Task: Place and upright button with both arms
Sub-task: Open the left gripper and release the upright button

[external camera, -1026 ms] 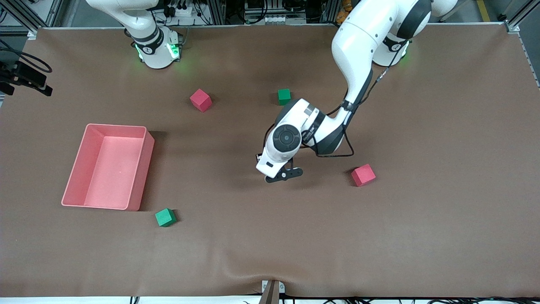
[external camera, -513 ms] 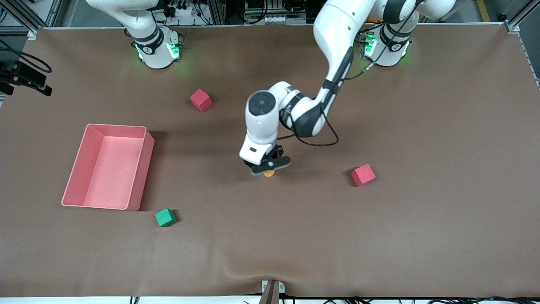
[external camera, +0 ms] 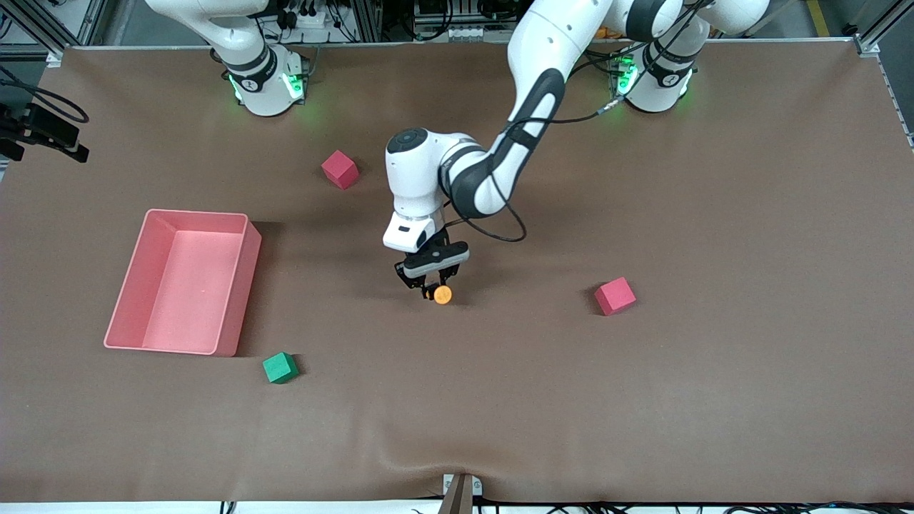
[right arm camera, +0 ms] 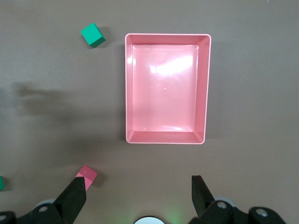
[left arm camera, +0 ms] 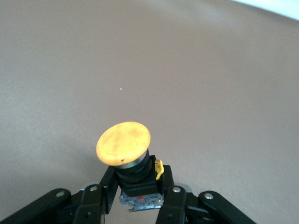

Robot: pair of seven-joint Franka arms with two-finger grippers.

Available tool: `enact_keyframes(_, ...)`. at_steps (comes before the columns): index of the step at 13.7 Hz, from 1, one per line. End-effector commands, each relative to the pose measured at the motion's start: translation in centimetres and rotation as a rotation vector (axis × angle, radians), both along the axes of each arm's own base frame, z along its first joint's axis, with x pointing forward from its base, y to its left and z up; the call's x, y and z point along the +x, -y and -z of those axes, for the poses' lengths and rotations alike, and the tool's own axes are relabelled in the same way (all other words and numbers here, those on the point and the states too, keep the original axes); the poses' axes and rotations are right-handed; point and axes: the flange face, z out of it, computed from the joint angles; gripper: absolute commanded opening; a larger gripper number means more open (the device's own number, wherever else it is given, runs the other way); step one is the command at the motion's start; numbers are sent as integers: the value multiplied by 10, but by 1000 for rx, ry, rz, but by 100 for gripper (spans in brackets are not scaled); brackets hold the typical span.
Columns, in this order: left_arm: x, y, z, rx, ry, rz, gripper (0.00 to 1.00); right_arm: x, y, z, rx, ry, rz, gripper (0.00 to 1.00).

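Orange and round, the cap of the button (external camera: pixel 443 295) sticks out past the tips of the left gripper (external camera: pixel 429 285), which is clamped tight on the button's dark body over the middle of the table (external camera: pixel 714 371). In the left wrist view the fingers (left arm camera: pixel 103 192) press the body from both sides, and the button (left arm camera: pixel 126 151) lies sideways in the grip with its cap facing away from the wrist, bare brown cloth below it. Out from this gripper, one red cube (external camera: pixel 615 295) sits toward the left arm's end of the table, and another red cube (external camera: pixel 340 169) lies nearer the right arm's base. A green cube (external camera: pixel 280 368) sits nearer the front camera, toward the right arm's end, just beside a corner of the pink tray (external camera: pixel 241 300). The right arm waits high above that tray, and its gripper (right arm camera: pixel 138 198) has its fingers spread wide and holds nothing; its wrist view looks straight down on the tray (right arm camera: pixel 128 93), the green cube (right arm camera: pixel 92 35) and a red cube (right arm camera: pixel 87 177).
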Motion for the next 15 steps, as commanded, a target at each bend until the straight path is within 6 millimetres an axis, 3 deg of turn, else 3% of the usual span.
enact_keyframes(1, -5, 4, 11, 32, 136, 27, 0, -3, -1, -5, -19, 1, 11, 100)
enact_keyframes(3, -19, 10, 28, 90, 185, 86, 0, -3, -1, -5, -19, 1, 11, 100)
enact_keyframes(6, -20, 6, 43, 173, 235, 147, 0, -3, -1, -5, -19, 1, 11, 100)
enact_keyframes(10, -21, -8, 79, 321, 272, 180, 0, -3, -1, -6, -19, 2, 11, 100)
enact_keyframes(12, -30, -7, 94, 356, 270, 183, 0, -2, -1, -6, -19, 4, 12, 100)
enact_keyframes(15, -34, -6, 97, 370, 282, 182, 0, -2, -1, -6, -19, 4, 11, 100)
